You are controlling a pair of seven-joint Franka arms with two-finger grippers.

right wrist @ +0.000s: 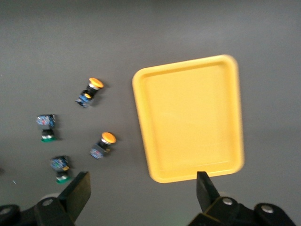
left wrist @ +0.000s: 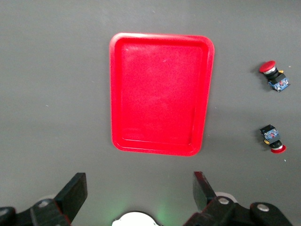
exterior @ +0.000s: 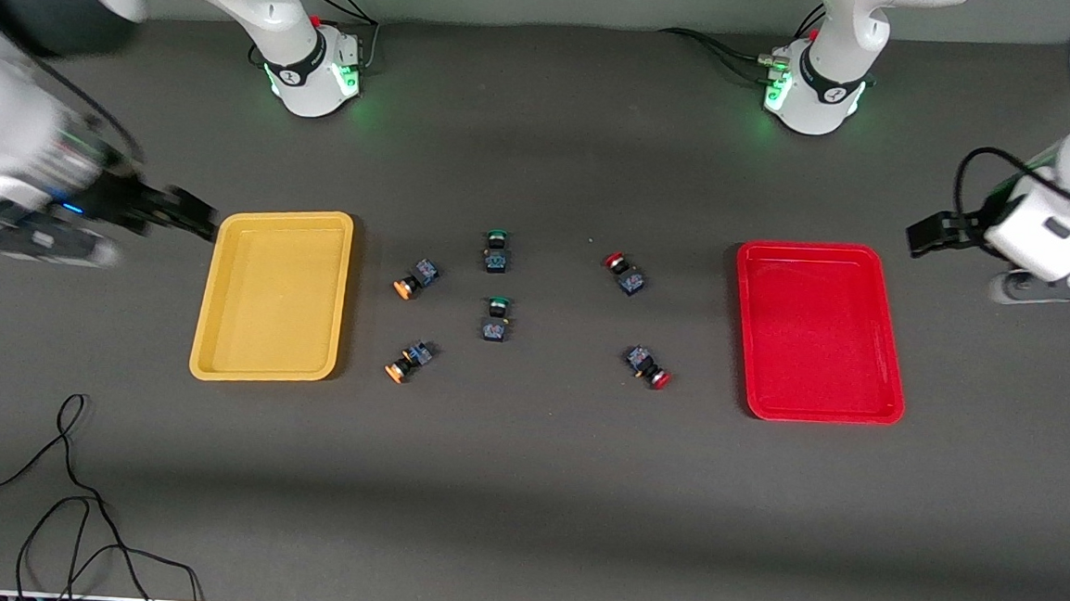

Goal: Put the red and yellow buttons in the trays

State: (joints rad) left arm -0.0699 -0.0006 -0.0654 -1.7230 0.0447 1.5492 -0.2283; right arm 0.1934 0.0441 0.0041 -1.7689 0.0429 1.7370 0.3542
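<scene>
Two yellow-capped buttons (exterior: 415, 279) (exterior: 409, 361) lie beside the empty yellow tray (exterior: 272, 296). Two red-capped buttons (exterior: 624, 272) (exterior: 647, 365) lie beside the empty red tray (exterior: 819, 332). My right gripper (exterior: 183, 212) is open and empty, up over the table by the yellow tray's corner at the right arm's end. My left gripper (exterior: 929, 234) is open and empty, over the table past the red tray at the left arm's end. The left wrist view shows the red tray (left wrist: 161, 94) and both red buttons (left wrist: 273, 76) (left wrist: 272, 139). The right wrist view shows the yellow tray (right wrist: 190, 117) and both yellow buttons (right wrist: 89, 92) (right wrist: 103, 145).
Two green-capped buttons (exterior: 496, 252) (exterior: 496, 320) lie in the middle between the yellow and red ones; they also show in the right wrist view (right wrist: 46, 127) (right wrist: 60, 168). A black cable (exterior: 68, 495) lies near the table's front edge at the right arm's end.
</scene>
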